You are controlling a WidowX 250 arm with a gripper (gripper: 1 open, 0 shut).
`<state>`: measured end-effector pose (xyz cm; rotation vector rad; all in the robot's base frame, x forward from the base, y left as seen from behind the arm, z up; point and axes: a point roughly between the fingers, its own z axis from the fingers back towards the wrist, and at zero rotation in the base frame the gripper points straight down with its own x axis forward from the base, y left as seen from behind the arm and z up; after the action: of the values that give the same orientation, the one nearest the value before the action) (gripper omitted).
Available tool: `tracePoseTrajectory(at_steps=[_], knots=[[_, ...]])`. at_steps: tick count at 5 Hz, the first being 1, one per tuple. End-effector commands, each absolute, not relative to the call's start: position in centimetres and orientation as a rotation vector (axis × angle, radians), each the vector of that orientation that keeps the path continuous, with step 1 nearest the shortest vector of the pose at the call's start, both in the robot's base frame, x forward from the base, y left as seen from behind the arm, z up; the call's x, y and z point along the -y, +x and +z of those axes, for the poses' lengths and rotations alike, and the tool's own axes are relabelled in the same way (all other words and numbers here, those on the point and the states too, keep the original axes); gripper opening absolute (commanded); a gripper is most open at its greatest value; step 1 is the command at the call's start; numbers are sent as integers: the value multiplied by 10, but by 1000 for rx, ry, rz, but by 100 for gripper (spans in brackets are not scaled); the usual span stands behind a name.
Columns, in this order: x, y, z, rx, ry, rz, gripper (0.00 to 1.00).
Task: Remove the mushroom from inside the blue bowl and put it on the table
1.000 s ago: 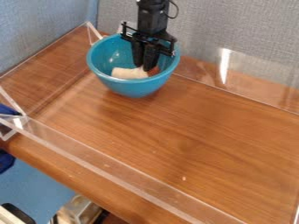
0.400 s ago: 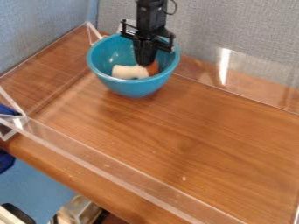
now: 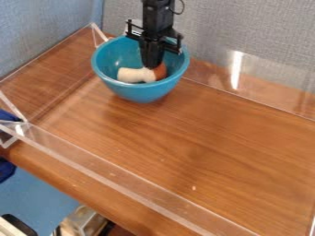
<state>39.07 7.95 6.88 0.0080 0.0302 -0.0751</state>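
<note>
The fingers (image 3: 153,63) are closing on the mushroom (image 3: 139,75), which is lying inside the blue bowl (image 3: 118,84) on the bench (image 3: 185,147).

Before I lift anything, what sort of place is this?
Probably a robotics lab or test station: a black robot gripper reaches into a turquoise plastic bowl, on a brown wood-grain tabletop edged by low clear acrylic walls.

pincer (image 3: 153,64) blocking bowl's (image 3: 109,80) centre, clear acrylic walls (image 3: 123,189) edging tabletop (image 3: 209,138)
</note>
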Motion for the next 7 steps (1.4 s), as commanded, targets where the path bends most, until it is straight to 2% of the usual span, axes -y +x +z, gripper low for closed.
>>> tracePoseTrajectory(at_steps=[1, 7], knots=[[-90, 399, 89, 35, 22, -61, 0], [-84, 393, 111, 73, 21, -68, 0]])
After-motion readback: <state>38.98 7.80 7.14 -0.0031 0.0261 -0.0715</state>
